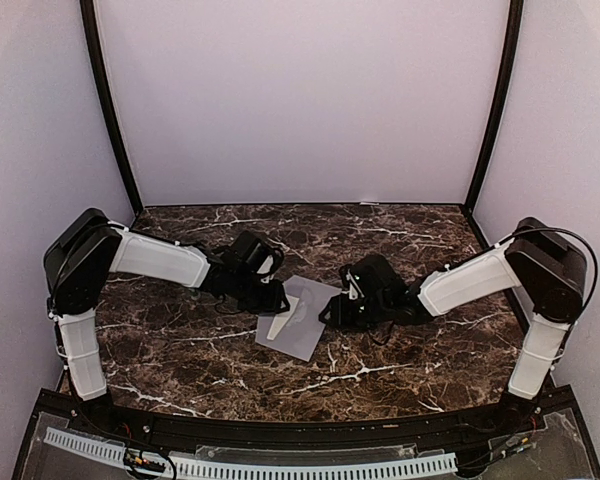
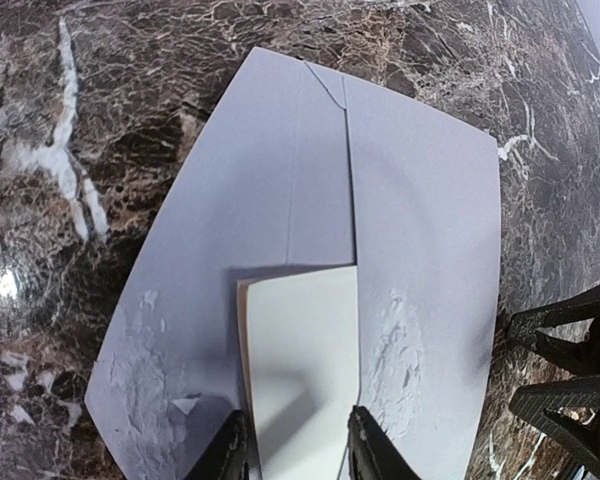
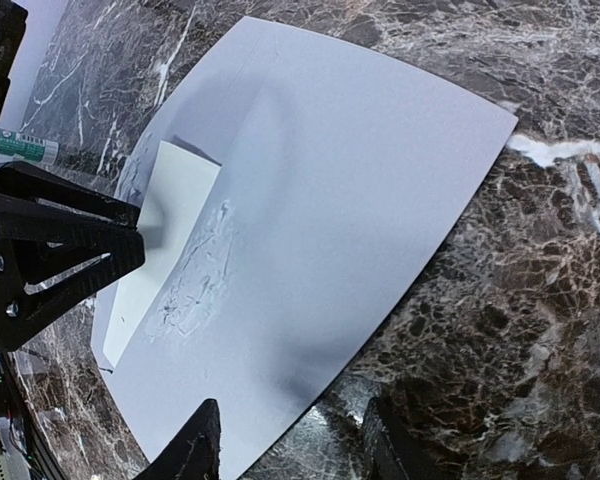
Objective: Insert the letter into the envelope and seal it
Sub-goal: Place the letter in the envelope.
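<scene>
The light-grey envelope (image 1: 306, 336) lies on the marble between both arms, and also shows in the left wrist view (image 2: 420, 200) and the right wrist view (image 3: 360, 180). The folded cream letter (image 2: 300, 350) sits on it, its right edge tucked under the envelope's right panel. It shows as a pale sliver from above (image 1: 280, 326) and in the right wrist view (image 3: 175, 200). My left gripper (image 2: 298, 455) is partly closed, with the letter below its fingers. My right gripper (image 3: 290, 445) is open and empty over the envelope's edge and the marble.
The envelope has rough torn patches (image 2: 400, 350) beside the letter. A white tube with a green label (image 3: 25, 148) lies on the marble beyond the left gripper. Pale walls with black corner posts (image 1: 110, 120) enclose the marble table (image 1: 400, 360).
</scene>
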Tool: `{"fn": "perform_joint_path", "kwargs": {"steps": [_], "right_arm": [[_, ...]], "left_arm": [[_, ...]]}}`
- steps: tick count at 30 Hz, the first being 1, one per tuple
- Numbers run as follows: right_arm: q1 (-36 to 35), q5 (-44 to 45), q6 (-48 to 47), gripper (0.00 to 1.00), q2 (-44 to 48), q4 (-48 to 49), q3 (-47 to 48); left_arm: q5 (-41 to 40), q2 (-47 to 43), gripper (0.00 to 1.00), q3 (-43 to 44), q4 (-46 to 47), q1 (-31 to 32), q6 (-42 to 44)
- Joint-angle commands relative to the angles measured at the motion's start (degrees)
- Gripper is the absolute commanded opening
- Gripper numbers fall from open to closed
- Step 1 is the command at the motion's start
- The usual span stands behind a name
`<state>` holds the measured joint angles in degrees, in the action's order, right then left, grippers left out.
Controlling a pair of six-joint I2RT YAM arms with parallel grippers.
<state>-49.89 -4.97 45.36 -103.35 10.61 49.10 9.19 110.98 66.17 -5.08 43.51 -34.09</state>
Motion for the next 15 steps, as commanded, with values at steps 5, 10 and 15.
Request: {"fn": "perform_joint_path", "kwargs": {"steps": [5,10,15], "right_arm": [[-0.1,-0.5,0.4,0.45,-1.6,0.7,1.4],[0.0,-1.2,0.3,0.42,-2.5,0.8,2.1],[0.0,-1.5,0.3,0.41,-3.0,0.9,2.4]], "left_arm": [[1.1,0.0,0.30,-0.5,-1.0,-0.2,0.3],[2.3,0.3,0.27,-0.6,-0.3,-0.1,0.0],[3.3,0.5,0.24,-0.8,0.3,-0.1,-0.3]]}}
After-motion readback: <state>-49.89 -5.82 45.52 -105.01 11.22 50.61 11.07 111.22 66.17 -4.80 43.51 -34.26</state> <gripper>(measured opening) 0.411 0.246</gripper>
